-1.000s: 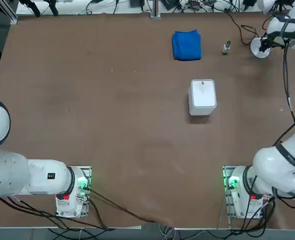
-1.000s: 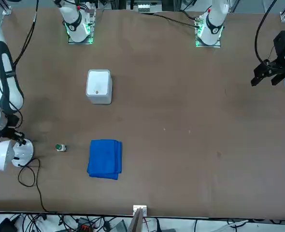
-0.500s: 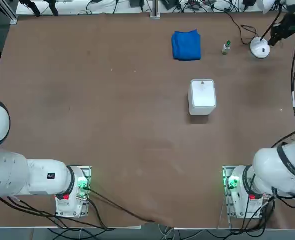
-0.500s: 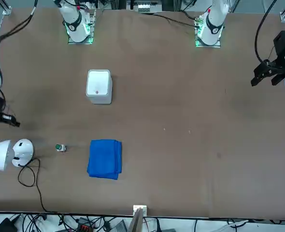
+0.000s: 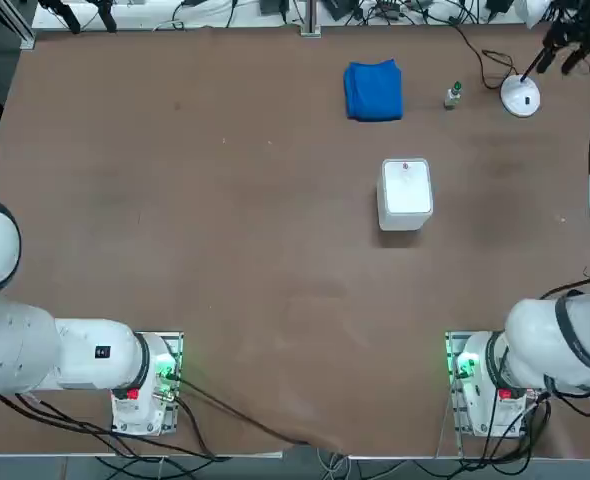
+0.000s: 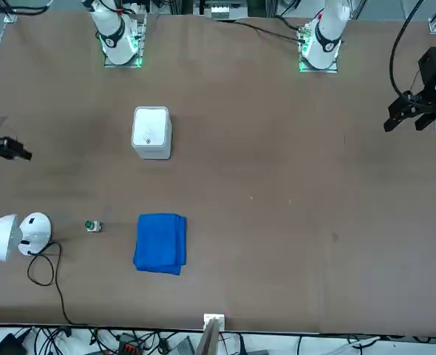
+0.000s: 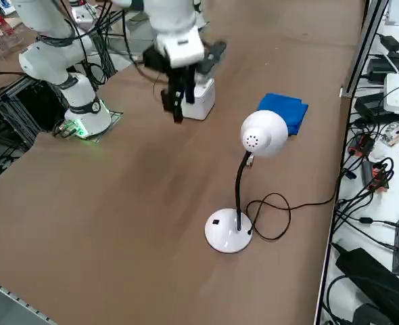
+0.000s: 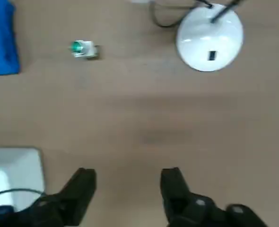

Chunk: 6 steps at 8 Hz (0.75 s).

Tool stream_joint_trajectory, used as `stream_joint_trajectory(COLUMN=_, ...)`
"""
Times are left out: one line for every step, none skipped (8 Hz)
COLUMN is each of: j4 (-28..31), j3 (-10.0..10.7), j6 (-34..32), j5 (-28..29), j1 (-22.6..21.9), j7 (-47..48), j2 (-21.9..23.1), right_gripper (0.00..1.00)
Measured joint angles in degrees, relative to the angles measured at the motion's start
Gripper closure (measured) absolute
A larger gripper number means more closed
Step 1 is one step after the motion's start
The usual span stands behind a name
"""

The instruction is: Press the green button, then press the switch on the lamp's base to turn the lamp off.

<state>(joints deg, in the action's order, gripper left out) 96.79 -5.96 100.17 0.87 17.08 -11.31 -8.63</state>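
Since the last second your right gripper [image 8: 127, 189] has come off the lamp's base [image 5: 521, 98], risen clear and spread its fingers, holding nothing; you may judge the switch [image 8: 212, 56] pressed, though lamp [image 7: 243, 186] state is unclear. Base sits far right, the green button [image 5: 454, 94] just left of it. Count: one lamp, one button, one blue cloth [image 5: 373, 90], one white box [image 5: 406, 193].
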Motion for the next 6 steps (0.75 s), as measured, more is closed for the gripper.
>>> stream_joint_trajectory(j4=-1.22, j3=-0.46, j6=-0.73, j5=0.01, j1=-3.82, j7=4.08, j2=0.78, right_gripper=0.00)
stream_joint_trajectory(j4=-2.53, j3=-0.85, j6=-0.92, j5=-0.03, j1=-8.05, j7=8.50, j2=0.83, right_gripper=0.00)
stream_joint_trajectory(j4=-3.77, j3=-1.03, j6=-1.32, j5=-0.08, j1=-12.03, j7=10.81, j2=0.74, right_gripper=0.00)
stream_joint_trajectory(j4=-6.17, j3=-1.06, j6=-3.70, j5=-0.15, j1=-15.01, j7=11.76, j2=0.71, right_gripper=0.00)
stream_joint_trajectory(j4=-10.16, j3=-1.05, j6=-7.92, j5=-0.20, j1=-16.29, j7=11.94, j2=0.72, right_gripper=0.00)
stream_joint_trajectory(j4=-14.62, j3=-0.91, j6=-11.86, j5=-0.20, j1=-16.45, j7=11.93, j2=0.70, right_gripper=0.00)
